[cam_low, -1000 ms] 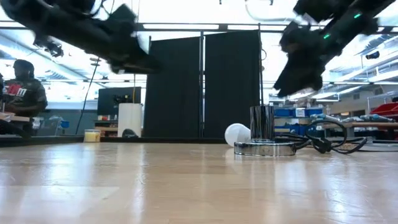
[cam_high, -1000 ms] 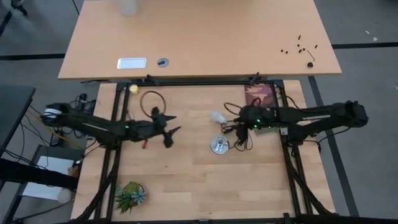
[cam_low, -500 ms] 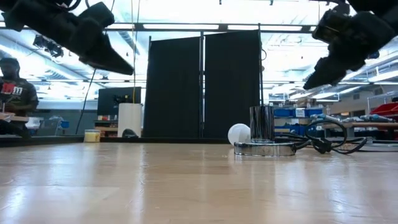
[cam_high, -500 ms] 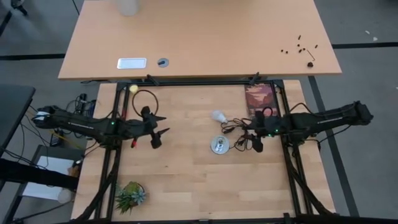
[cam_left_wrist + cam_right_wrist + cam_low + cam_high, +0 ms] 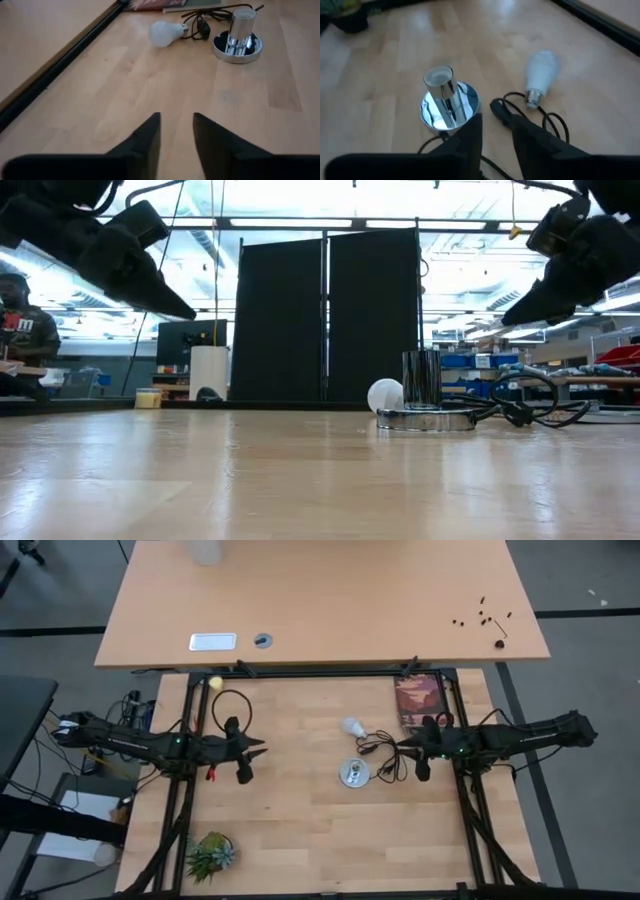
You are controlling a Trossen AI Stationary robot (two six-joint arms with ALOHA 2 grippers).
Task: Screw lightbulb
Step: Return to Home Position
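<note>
My left pincer (image 5: pixel 258 748) raised over the surface (image 5: pixel 300 830), slightly parted, grasping nothing, my right pincer (image 5: pixel 405 746) likewise, lightbulb (image 5: pixel 350 727) lying on its side between them, nearer the right, just beside the silver lamp (image 5: pixel 351 774), touching its black cord (image 5: pixel 375 743)

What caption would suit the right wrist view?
The lightbulb lies on its side on the table, apart from the empty silver lamp; right gripper hovers, holding nothing.
</note>
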